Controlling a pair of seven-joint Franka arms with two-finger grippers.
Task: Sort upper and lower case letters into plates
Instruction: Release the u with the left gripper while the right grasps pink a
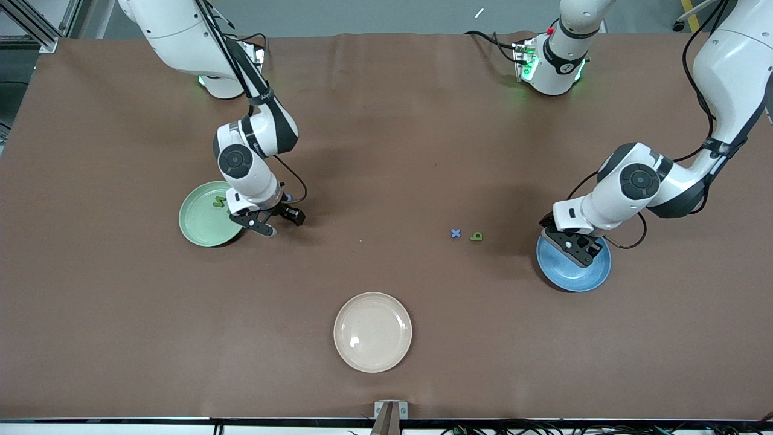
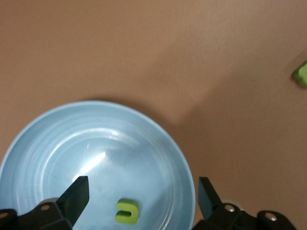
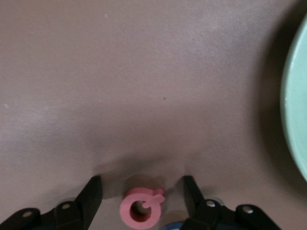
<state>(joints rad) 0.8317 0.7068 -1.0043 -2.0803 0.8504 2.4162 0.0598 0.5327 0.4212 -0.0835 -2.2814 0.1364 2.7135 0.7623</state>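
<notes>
The mint green plate (image 1: pixel 199 226) lies toward the right arm's end of the table with a dark green letter (image 1: pixel 218 202) in it. Beside that plate, my right gripper (image 1: pixel 278 222) is low at the table. In the right wrist view it (image 3: pixel 142 184) is open, its fingers standing either side of a pink ring-shaped letter (image 3: pixel 141 208) without touching it. My left gripper (image 1: pixel 580 249) hangs open over the blue plate (image 1: pixel 583 279). A lime green letter (image 2: pixel 127 212) lies in that plate (image 2: pixel 96 143), free between the open left gripper's (image 2: pixel 142 191) fingers.
A small blue x (image 1: pixel 456 233) and a green letter (image 1: pixel 477 236) lie side by side on the brown table between the two plates, closer to the blue one. A cream-white plate (image 1: pixel 372 331) stands nearer the front camera, mid-table.
</notes>
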